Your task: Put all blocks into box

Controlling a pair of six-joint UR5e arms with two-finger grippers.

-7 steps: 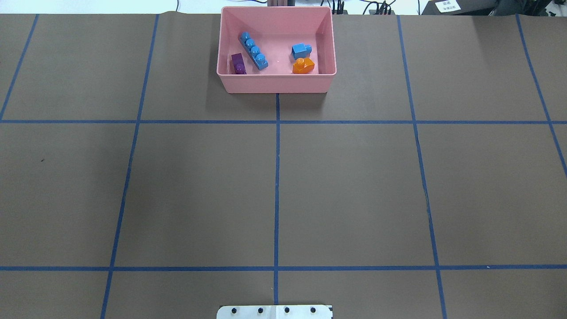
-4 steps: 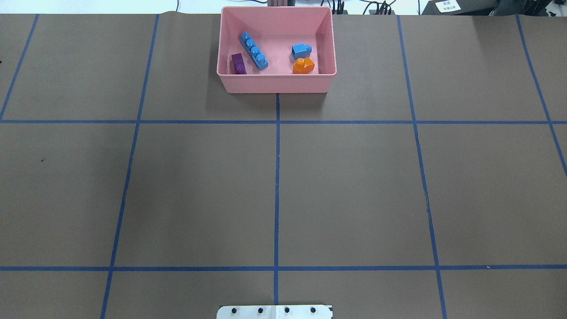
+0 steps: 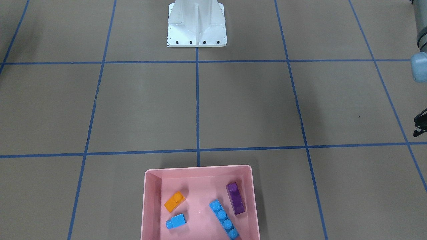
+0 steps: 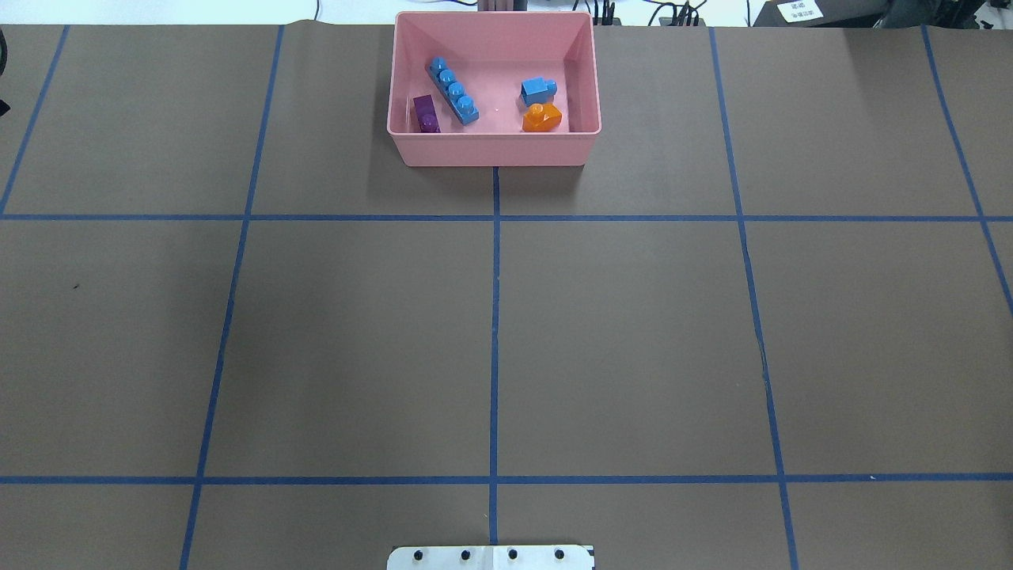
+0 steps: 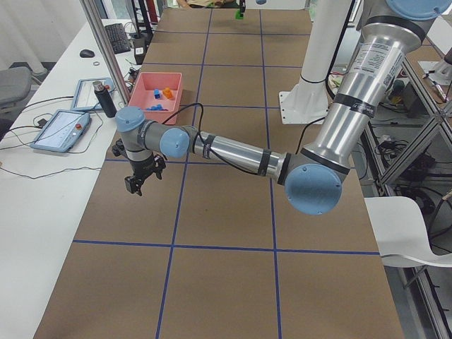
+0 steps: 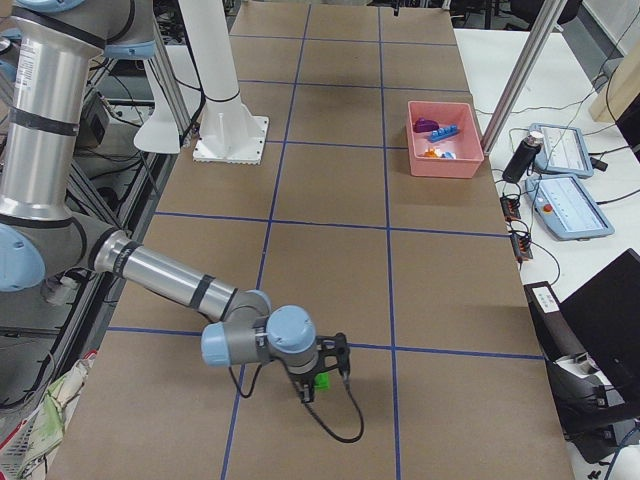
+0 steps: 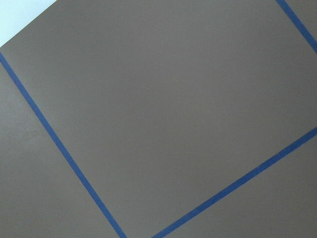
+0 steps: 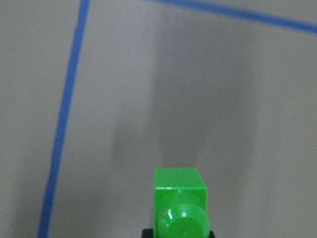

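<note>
Blocks are split: the orange block (image 4: 542,118), purple block (image 4: 426,115), blue cube (image 4: 538,90) and long blue block (image 4: 453,90) are seen lying inside the box (image 4: 495,149). The green block (image 8: 180,203) is clamped in the right gripper (image 6: 322,384), well apart from the box. The left gripper (image 5: 138,185) stands wide open.

I'm looking at the left arm (image 5: 233,152): silver tubes are joining pale blue-grey capped joints, black bands are ringing the links, and a black cable (image 5: 191,105) is looping beside the black left pincer (image 5: 135,188). The right arm (image 6: 165,275) is showing the same finish. The white flared pedestal (image 3: 196,23) is carrying dark screws (image 3: 190,42) along its foot.
</note>
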